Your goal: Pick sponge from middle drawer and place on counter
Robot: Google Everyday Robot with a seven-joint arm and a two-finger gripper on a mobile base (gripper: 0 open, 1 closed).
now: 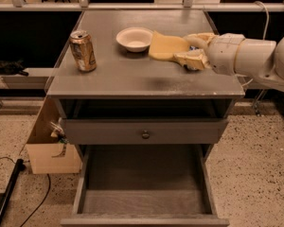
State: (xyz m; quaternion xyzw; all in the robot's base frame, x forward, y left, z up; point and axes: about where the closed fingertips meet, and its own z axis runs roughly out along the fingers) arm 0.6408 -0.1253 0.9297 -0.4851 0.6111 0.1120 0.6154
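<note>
1. Presently, my claw [191, 50] is clenched on the right end of the sponge [166, 46], reaching in from the right over the front half of the counter [146, 77].
2. Sponge: held roughly flat and low over the counter, its free end just beside the white bowl [135, 38]. I cannot tell whether it touches the surface.
3. Middle drawer [144, 183]: pulled out below, floor bare.
4. Handling: I judge the sponge light, soft and squashy, not fragile. Gripped at one end it may droop, so a pinch across its short width suits it.
5. Risk: the soda can [83, 50] stands well apart at the left, but a second can, lying under my claw, is the nearer obstacle on release.
</note>
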